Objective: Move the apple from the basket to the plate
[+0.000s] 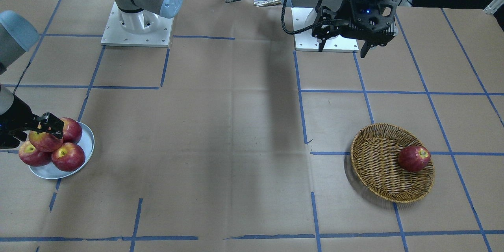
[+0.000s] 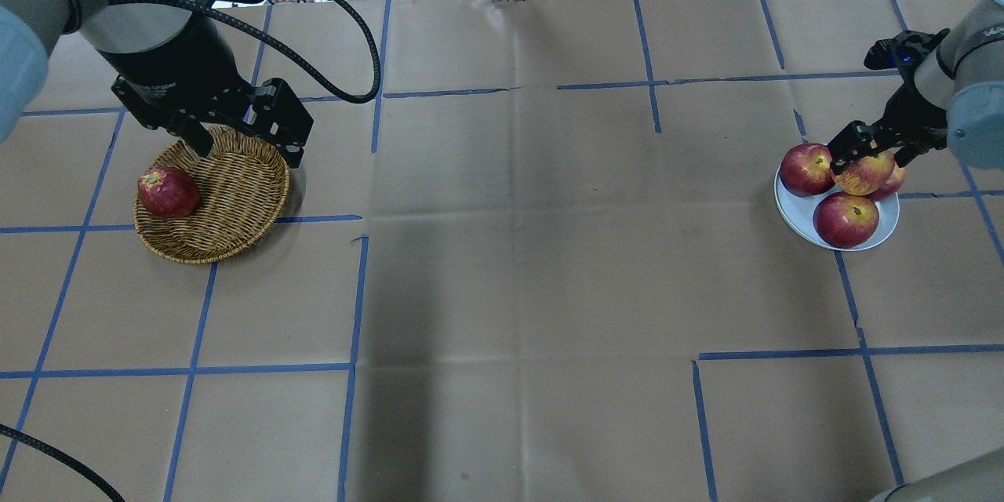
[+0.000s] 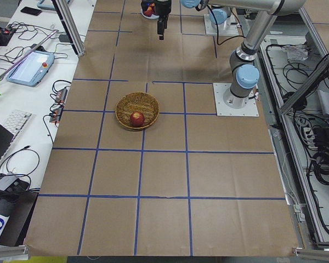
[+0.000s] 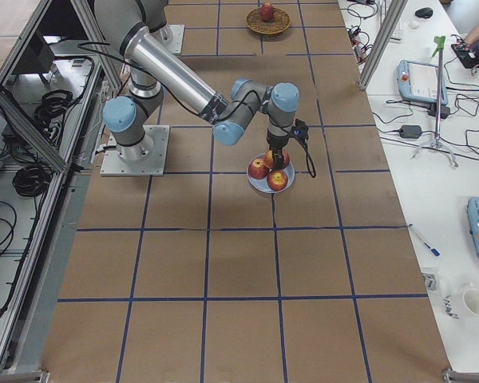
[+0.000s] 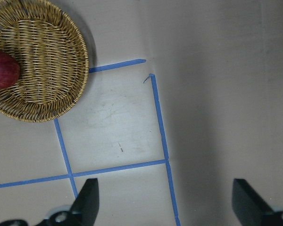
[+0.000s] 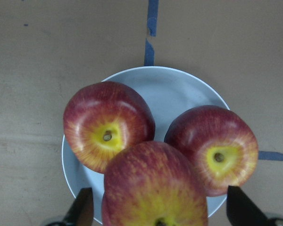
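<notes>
The apple (image 2: 863,172), paler with yellow-orange streaks, lies on top of three redder apples on the pale plate (image 2: 796,212) at the table's right side. My right gripper (image 2: 867,161) is open around it. In the right wrist view both fingers stand clear of the apple (image 6: 155,188) and the plate (image 6: 179,89) lies below. The wicker basket (image 2: 227,204) sits at the left and holds one dark red apple (image 2: 167,192). My left gripper (image 2: 247,149) is open and empty, high up off the basket's near side.
Redder apples (image 6: 108,125) (image 6: 212,148) crowd the plate under the pale one. Blue tape lines (image 2: 357,290) grid the brown paper table. The two arm bases (image 1: 138,27) stand at the robot's side. Cables and devices lie past the table's edges.
</notes>
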### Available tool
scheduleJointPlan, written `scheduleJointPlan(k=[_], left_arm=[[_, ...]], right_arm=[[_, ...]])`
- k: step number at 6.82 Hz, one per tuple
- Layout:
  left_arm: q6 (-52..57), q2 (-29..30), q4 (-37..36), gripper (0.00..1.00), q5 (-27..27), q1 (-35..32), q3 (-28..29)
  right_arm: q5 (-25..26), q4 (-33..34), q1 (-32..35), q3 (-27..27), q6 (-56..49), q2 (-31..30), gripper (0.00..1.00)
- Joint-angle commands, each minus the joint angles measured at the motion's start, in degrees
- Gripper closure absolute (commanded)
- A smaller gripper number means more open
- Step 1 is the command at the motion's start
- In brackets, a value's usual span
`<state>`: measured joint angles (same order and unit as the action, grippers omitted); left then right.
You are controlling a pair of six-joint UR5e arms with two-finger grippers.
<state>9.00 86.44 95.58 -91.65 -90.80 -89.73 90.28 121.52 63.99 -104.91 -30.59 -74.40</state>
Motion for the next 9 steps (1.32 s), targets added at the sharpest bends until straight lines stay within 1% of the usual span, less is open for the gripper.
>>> scheduleJointPlan(k=[1,2,3,4,5,7,8,9], left_arm=[[0.05,0.48,-0.05,0.01,-0.02,0.01,0.0],[0.32,0.14,-0.05,0.01,-0.02,0.01,-0.26],[0.41,-0.13,0.04,0.01,-0.02,0.01,-0.09],[0.41,-0.04,-0.05,0.01,-0.02,0.01,0.0],[0.49,-0.13,0.04,0.01,-0.02,0.01,-0.18],[0.58,-0.66,0.3,0.01,-0.02,-0.07,-0.79],[0.58,-0.57,0.22,0.01,-0.02,-0.08,-0.71],[0.58,-0.66,0.22,0.01,-0.02,-0.08,-1.05]], right_arm=[[-0.45,-1.27,0.86,3.37,0.35,-2.66,0.0],[-0.63,-7.72,2.7,6.44,1.31,-5.21,0.0],[-0.45,-16.14,6.11,10.12,5.67,-7.75,0.0],[-0.02,-23.1,10.15,12.6,12.07,-9.96,0.0],[0.07,-27.0,14.02,13.58,18.22,-11.2,0.0],[-0.01,-28.7,22.62,13.59,28.26,-12.96,0.0],[-0.19,-30.53,24.76,13.5,30.83,-13.23,0.0],[-0.8,-30.81,24.95,13.15,30.94,-14.97,0.0]])
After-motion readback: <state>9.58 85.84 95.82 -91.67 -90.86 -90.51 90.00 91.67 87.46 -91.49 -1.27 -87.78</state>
